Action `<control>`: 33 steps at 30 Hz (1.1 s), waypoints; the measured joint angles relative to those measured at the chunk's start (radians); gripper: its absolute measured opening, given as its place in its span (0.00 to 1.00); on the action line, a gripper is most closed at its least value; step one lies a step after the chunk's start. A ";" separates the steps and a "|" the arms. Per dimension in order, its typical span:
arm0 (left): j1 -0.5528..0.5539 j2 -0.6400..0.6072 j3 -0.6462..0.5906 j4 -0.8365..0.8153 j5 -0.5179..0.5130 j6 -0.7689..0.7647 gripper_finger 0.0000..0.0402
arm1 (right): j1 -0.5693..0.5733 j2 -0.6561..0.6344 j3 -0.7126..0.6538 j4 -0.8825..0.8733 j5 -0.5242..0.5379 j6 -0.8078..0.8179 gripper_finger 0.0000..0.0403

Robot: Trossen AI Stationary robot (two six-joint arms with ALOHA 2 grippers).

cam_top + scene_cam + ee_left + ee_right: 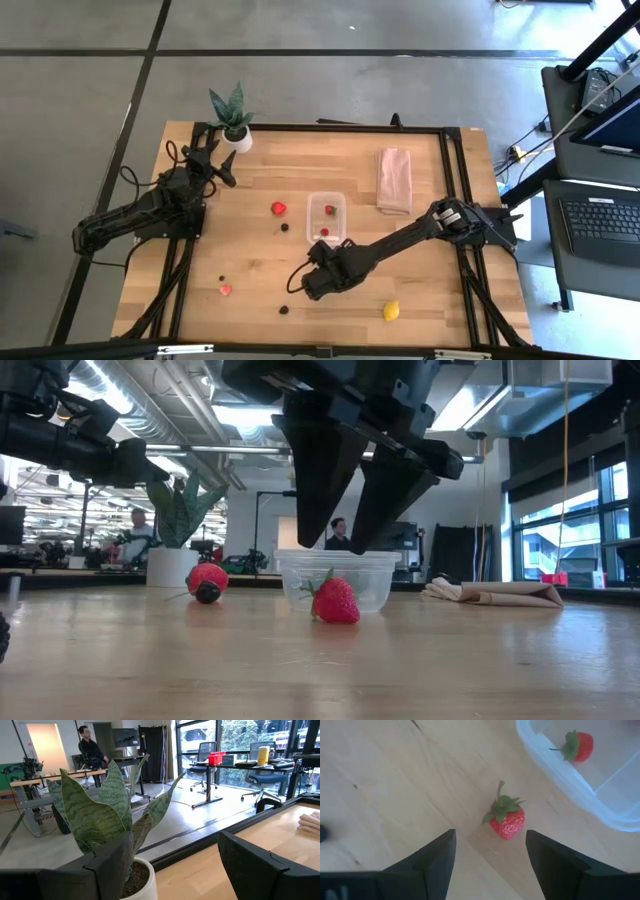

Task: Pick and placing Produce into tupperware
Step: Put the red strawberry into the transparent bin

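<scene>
Wooden table [250,300]: your right gripper [490,851] hangs part open, holding nothing, over a strawberry [506,820] lying just outside the tupperware [620,817]. Left gripper [215,160] waits by the plant [232,118], fingers apart.

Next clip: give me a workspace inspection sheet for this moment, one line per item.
Surface: wooden table, black-framed.
Job's things: tupperware holding two strawberries; a strawberry on the wood beside it; another strawberry; lemon; pinkish piece; dark berries scattered.
Clutter: potted plant; folded cloth.
Grippers: right gripper open above the loose strawberry; left gripper open, near the plant.
Cables: black cable by the left arm.
Surroundings: person, desks, chairs.
</scene>
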 joint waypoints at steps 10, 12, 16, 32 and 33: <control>0.000 0.000 0.000 0.000 0.000 0.000 0.71 | -0.007 0.000 0.000 0.046 -0.007 0.001 0.60; 0.000 0.000 0.000 0.000 0.000 0.000 0.71 | -0.007 0.000 0.000 0.045 -0.007 -0.003 0.60; 0.000 0.000 0.000 0.000 0.000 0.000 0.71 | -0.006 0.000 0.000 0.042 -0.008 -0.025 0.60; 0.000 0.000 0.000 0.000 0.000 0.000 0.71 | -0.012 0.000 0.000 0.041 -0.017 -0.055 0.69; 0.000 0.000 0.000 0.000 0.000 0.000 0.71 | -0.012 0.000 0.000 0.041 -0.017 -0.054 0.72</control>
